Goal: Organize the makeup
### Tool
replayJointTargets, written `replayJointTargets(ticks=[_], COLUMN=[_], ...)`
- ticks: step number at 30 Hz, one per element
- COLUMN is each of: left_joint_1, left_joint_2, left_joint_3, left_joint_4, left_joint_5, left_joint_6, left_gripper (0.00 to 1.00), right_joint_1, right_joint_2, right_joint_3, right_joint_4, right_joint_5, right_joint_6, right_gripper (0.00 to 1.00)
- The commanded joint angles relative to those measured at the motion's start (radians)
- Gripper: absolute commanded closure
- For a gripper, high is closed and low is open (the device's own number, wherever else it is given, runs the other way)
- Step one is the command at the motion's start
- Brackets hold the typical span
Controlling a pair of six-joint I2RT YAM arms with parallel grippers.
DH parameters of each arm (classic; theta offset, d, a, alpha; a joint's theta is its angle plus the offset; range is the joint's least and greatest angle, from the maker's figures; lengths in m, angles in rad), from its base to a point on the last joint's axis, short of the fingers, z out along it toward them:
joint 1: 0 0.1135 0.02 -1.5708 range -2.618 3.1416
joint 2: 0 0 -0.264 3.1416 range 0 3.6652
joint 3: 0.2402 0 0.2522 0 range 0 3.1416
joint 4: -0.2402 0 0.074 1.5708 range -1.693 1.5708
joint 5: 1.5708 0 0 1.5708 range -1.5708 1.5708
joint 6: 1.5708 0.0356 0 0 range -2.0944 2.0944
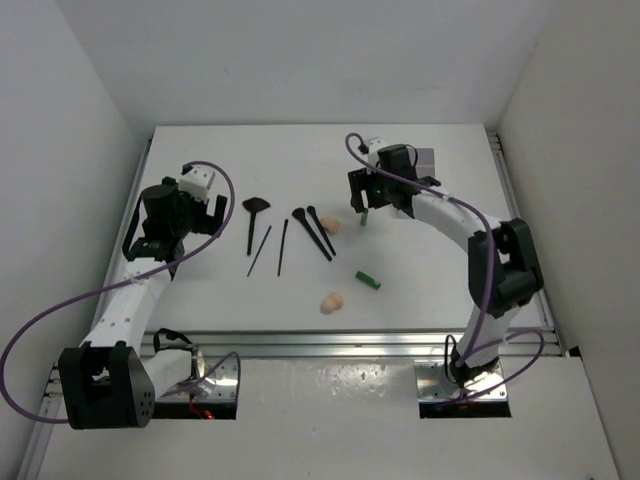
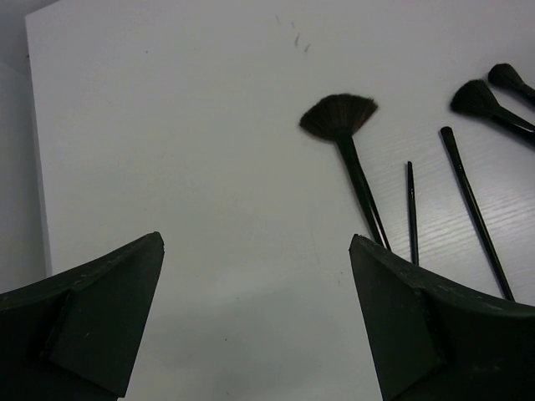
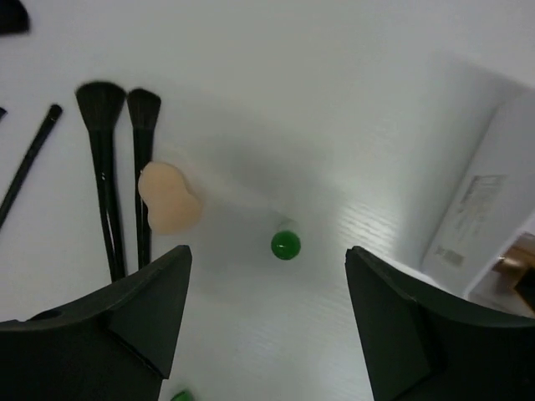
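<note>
Makeup lies across the white desk (image 1: 440,280): thin black brushes (image 1: 313,232), two peach egg-shaped sponges (image 1: 331,226), a lying green tube (image 1: 368,280). An upright green tube (image 3: 286,245) stands under my spread right jaws; left jaws spread, left of the brushes.

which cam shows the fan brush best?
Left wrist. The fan brush sits large near the upper middle, with the splayed bristles and most of the handle sharp. Top external shows the whole fan brush, but small and without bristle detail. Right wrist has only a dark scrap at its top-left corner, too little to identify.
</note>
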State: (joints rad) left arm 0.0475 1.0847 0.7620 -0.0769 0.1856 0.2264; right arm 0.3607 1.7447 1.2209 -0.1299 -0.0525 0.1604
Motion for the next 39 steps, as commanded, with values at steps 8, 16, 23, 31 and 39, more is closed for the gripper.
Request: replayJointTargets(ticks=[8, 16, 23, 31, 39], left_joint_1=[0.002, 0.002, 0.002, 0.002, 0.002], left_joint_2=[-0.072, -0.109, -0.1, -0.1, -0.091], left_joint_3=[0.028, 0.008, 0.008, 0.008, 0.008], left_joint_4=[-0.047, -0.057, -0.057, -0.057, -0.057], left_joint_5=[-0.012, -0.031, -0.051, -0.051, -0.061], left_joint_6=[-0.021, -0.03, -0.012, -0.012, 0.007], left_gripper=[0.0, 0.0, 0.0, 0.0, 0.0], right_joint_1=[0.049, 0.05, 0.05, 0.055, -0.058], right_joint_2=[0.2, 0.277, 0.328, 0.262, -0.019], right_joint_3=[0.201, 0.226, 0.304, 0.282, 0.121], right_joint_4=[-0.252, -0.209, -0.234, -0.246, -0.094], right_joint_5=[0.176, 0.151, 0.163, 0.164, 0.255], right_joint_6=[0.042, 0.034, 0.047, 0.045, 0.103], right_gripper=[0.31, 0.4, 0.6, 1.0, 1.0])
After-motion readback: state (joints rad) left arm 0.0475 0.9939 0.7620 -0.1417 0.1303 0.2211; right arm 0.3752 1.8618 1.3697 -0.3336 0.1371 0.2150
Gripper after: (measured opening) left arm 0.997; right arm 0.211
